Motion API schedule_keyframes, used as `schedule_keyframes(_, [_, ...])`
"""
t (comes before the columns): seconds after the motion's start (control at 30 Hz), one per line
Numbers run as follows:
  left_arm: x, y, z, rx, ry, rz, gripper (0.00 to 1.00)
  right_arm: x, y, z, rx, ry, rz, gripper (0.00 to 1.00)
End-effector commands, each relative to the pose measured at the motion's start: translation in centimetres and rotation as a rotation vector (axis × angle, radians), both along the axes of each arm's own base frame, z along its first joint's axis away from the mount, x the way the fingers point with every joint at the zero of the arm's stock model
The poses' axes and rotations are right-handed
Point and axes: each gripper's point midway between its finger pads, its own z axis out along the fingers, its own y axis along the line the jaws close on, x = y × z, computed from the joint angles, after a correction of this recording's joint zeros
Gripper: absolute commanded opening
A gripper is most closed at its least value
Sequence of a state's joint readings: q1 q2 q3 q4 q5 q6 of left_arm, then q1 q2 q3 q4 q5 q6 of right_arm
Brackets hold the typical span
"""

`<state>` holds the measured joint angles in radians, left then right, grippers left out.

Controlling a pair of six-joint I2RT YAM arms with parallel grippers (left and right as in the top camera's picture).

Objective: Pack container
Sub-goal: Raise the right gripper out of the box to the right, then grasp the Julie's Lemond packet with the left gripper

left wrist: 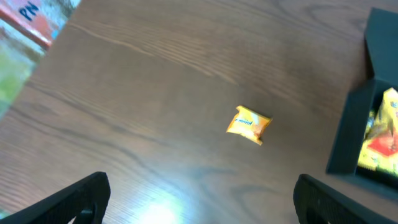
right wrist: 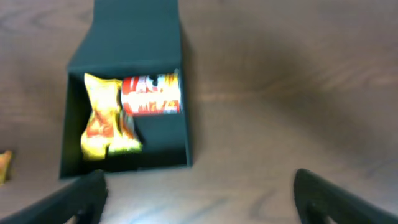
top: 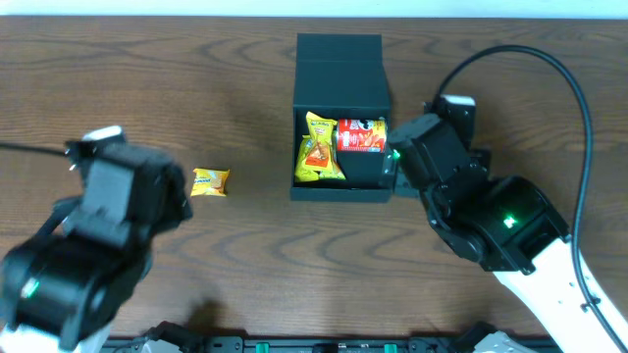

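Note:
The dark teal-green container (top: 341,188) stands open at the table's middle, its flap lid (top: 339,51) folded back. Inside lie a yellow snack packet (top: 318,149) and a red can (top: 361,135). They also show in the right wrist view, yellow (right wrist: 102,117) and red (right wrist: 151,94), inside the container (right wrist: 185,134). A small yellow packet (top: 210,181) lies on the table left of the container, also in the left wrist view (left wrist: 249,124). My left gripper (left wrist: 199,199) is open and empty, short of that packet. My right gripper (right wrist: 199,199) is open and empty, beside the container's right side.
The wooden table (top: 147,88) runs across all views. A black cable (top: 549,69) arcs over the right arm. A colourful printed object (left wrist: 31,25) shows at the far upper left of the left wrist view. The container's edge (left wrist: 348,130) shows at the right there.

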<state>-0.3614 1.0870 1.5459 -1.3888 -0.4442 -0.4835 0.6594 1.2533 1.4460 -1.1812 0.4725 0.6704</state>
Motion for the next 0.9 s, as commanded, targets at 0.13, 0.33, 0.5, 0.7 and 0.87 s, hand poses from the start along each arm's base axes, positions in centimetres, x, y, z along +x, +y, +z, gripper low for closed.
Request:
schedule_keyframes(0.13, [3.9,-5.1,-9.4,0.15,0.393,-0.509,1.0,-2.1,2.6,-1.7,0.077,0.144,0.164,0.99])
schedule_keyframes(0.33, [5.3,-5.5,-14.2,0.101,0.512,-0.462,1.0,-4.0,1.2,-2.9,0.017,0.238,0.155,0.99])
schedule_keyframes(0.5, [5.6,-4.6,-18.1,-0.093,0.528,-0.437,0.94,-5.1,0.3,-3.5,-0.017,0.289,0.15,0.99])
schedule_keyframes(0.7, [5.5,-2.8,-21.5,-0.215,0.519,-0.423,0.96,-4.9,0.0,-3.4,-0.031,0.277,0.14,0.99])
schedule_keyframes(0.87, [6.6,-2.2,-24.1,-0.166,0.473,-0.44,0.95,-4.8,-0.1,-3.4,-0.039,0.273,0.136,0.99])
